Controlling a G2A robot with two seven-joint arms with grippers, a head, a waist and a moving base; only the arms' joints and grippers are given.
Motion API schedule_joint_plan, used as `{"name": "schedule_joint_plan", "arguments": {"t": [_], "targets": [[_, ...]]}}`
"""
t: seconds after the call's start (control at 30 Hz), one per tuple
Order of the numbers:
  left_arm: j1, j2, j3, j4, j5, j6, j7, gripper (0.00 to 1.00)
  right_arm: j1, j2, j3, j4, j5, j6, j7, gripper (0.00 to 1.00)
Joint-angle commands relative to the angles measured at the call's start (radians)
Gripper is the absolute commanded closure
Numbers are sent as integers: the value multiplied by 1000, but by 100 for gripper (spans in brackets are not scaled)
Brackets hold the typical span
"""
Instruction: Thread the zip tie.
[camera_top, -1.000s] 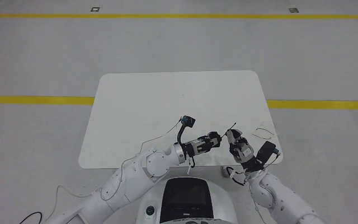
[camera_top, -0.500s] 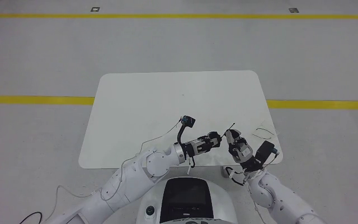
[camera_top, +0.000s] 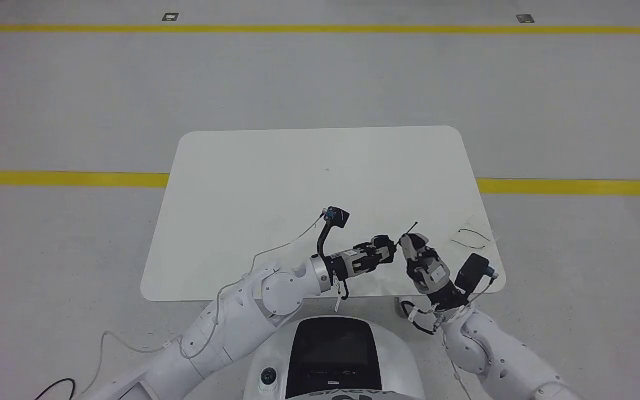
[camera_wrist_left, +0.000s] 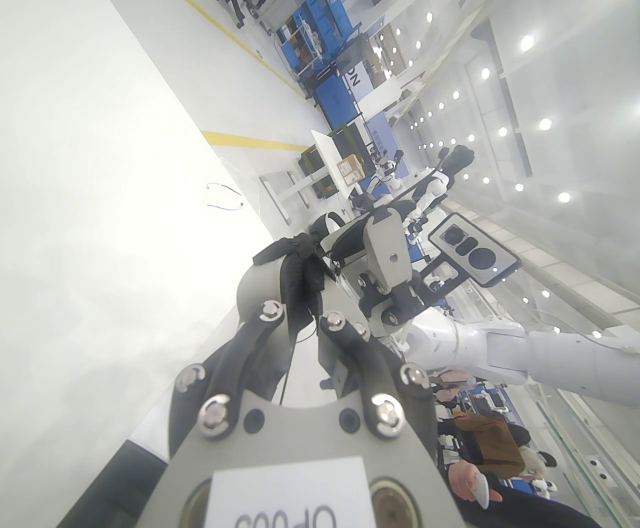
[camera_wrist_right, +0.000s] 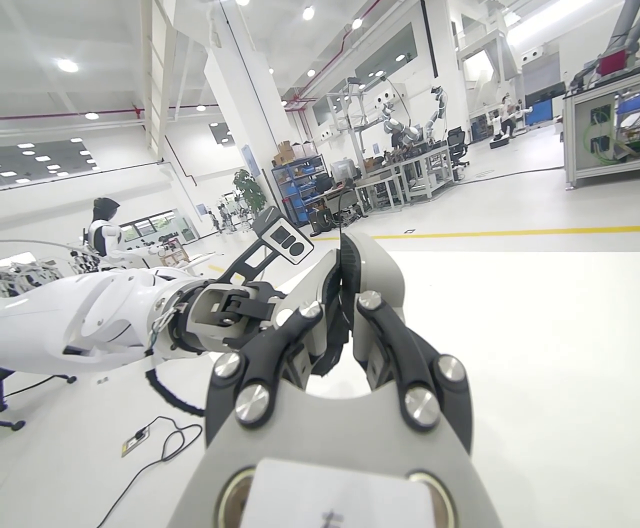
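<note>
Biggest thing first: the white table (camera_top: 300, 180), and all the action sits over its near edge, toward the robot's right-hand corner. The two arms meet there, nose to nose above the tabletop.

The right gripper (camera_wrist_right: 344, 262) has its fingers pinched flat on the zip tie (camera_wrist_right: 341, 215), and the thin black strap pokes straight out past the fingertips, pointing away toward the table's far right. The left gripper (camera_wrist_left: 287, 265) is just beside it over the same edge. Its fingers look pressed together, though I can't tell whether they have anything between them.

Two loose ties (camera_top: 470, 237) lie flat on the table, farther toward that right corner.

Now, handling. This strap looks feather-light, narrow and springy, so I'd judge it will bend or whip if held far from the tip. It is probably slick too, so a firm pinch makes sense. The hold looks sensible: close behind the free end, leaving only a short, stiff stub to aim. The head is tiny, and lining it up should be the fussy part.
</note>
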Motion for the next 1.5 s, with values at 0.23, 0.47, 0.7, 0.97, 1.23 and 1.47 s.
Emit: {"name": "schedule_joint_plan", "arguments": {"t": [0.23,0.47,0.7,0.97,1.23,1.47], "targets": [[0,0,0,0,0,0,0,100,3,8,8,21,7,0,-14,100],[0,0,0,0,0,0,0,100,-2,9,16,20,3,0,-10,100],[0,0,0,0,0,0,0,100,-3,8,16,23,3,0,1,100],[0,0,0,0,0,0,0,100,6,6,4,28,7,0,11,100],[0,0,0,0,0,0,0,100,11,4,1,41,11,0,14,100],[0,0,0,0,0,0,0,100,19,1,-14,47,11,0,15,100]]}}
